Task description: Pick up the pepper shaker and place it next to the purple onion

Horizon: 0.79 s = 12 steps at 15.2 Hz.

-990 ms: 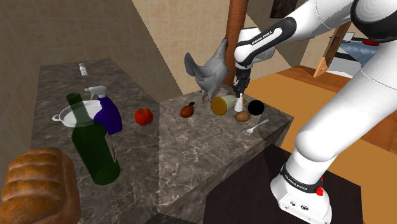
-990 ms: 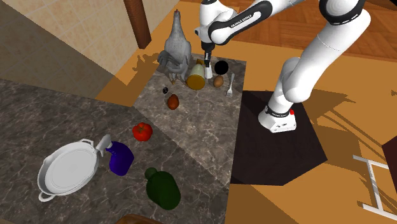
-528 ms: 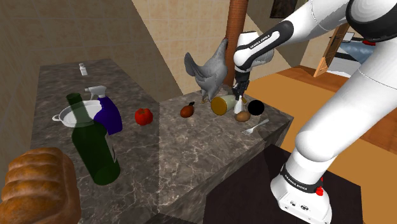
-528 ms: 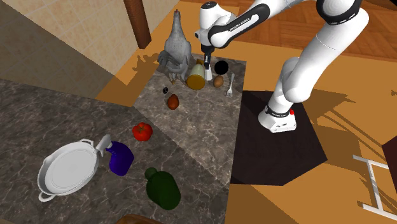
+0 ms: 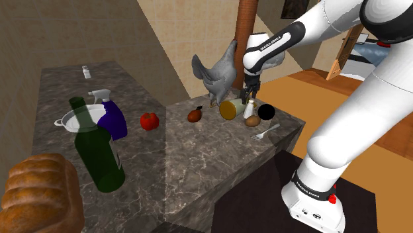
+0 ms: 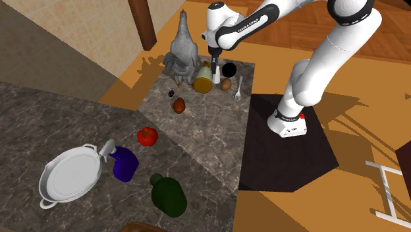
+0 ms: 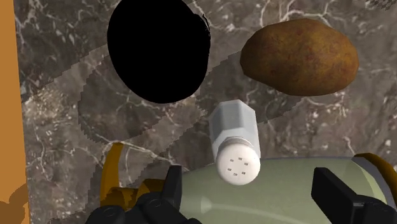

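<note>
Onion [image 5: 194,115]: reddish-brown, resting on the bench [image 5: 198,152] toward its far edge.
Jar [image 5: 228,109]: pale, amber lid, lying on its side between onion and shaker.
Shaker [image 7: 235,141]: white, perforated cap up, upright on the bench near the far end corner. It stands just beside the jar and well apart from the onion.
Claw [image 5: 249,98]: above the shaker, fingers spread wide, no contact with it.
Potato [image 5: 252,120]: brown, near the shaker on the near-edge side.
Ball [image 5: 266,112]: black, near the end edge.
Fork [image 5: 265,133]: beside the near edge.
</note>
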Motion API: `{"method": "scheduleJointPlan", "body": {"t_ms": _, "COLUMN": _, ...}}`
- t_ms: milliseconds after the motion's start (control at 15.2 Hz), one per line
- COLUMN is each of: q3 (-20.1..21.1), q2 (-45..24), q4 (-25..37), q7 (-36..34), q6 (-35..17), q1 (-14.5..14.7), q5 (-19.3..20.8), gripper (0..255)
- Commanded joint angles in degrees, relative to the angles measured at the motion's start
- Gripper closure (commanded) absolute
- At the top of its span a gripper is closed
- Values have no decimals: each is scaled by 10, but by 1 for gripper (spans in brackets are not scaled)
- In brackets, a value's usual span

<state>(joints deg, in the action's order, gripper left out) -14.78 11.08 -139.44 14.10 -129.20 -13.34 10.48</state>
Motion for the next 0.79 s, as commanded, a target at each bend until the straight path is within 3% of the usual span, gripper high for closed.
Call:
{"method": "scheduleJointPlan", "body": {"t_ms": 0, "q3": 0, "q2": 0, "q4": 0, "q7": 0, "q6": 0, "q1": 0, "q5": 0, "gripper": 0}}
{"method": "scheduleJointPlan", "body": {"t_ms": 264, "q3": 9, "q2": 38, "q4": 40, "q7": -2, "q6": 79, "q1": 3, "q5": -1, "gripper": 0}}
{"method": "scheduleJointPlan", "body": {"t_ms": 726, "q3": 9, "q2": 38, "q4": 40, "q7": -2, "q6": 79, "q1": 3, "q5": -1, "gripper": 0}}
